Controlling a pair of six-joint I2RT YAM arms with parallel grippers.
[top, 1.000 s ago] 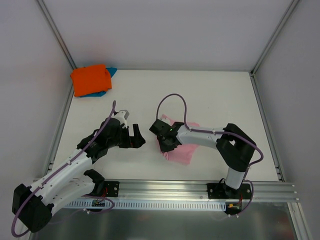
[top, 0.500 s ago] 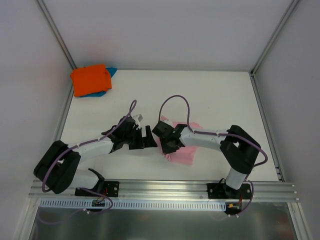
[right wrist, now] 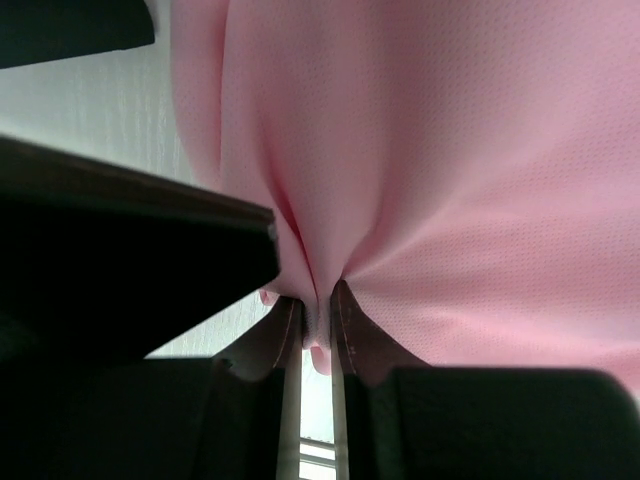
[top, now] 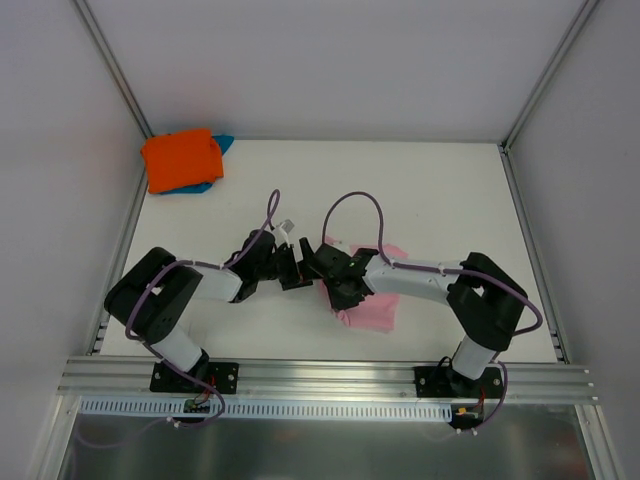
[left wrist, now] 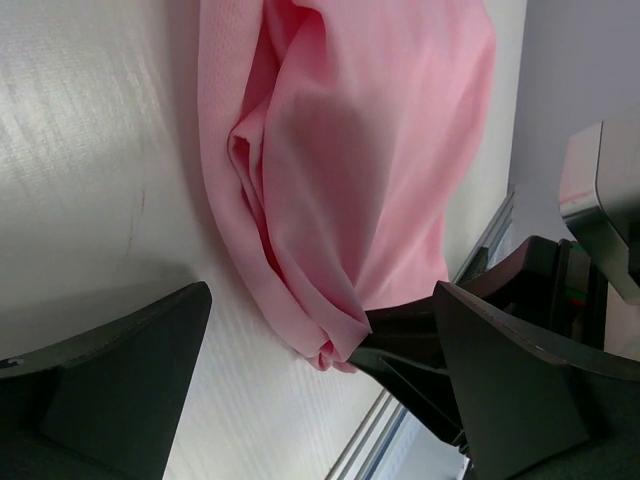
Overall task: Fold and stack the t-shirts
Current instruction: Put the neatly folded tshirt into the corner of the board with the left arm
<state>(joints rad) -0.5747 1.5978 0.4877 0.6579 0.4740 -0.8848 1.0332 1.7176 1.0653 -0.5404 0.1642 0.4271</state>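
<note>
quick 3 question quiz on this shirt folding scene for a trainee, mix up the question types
1. True or false: the right gripper is shut on the pink shirt.
2. Pick one. The left gripper is: A) open, B) shut on the pink shirt, C) shut on nothing.
3. Fill in: at the far left corner, the orange shirt lies on top of the ___ shirt.

Key: 1 true; 2 A; 3 teal shirt.
</note>
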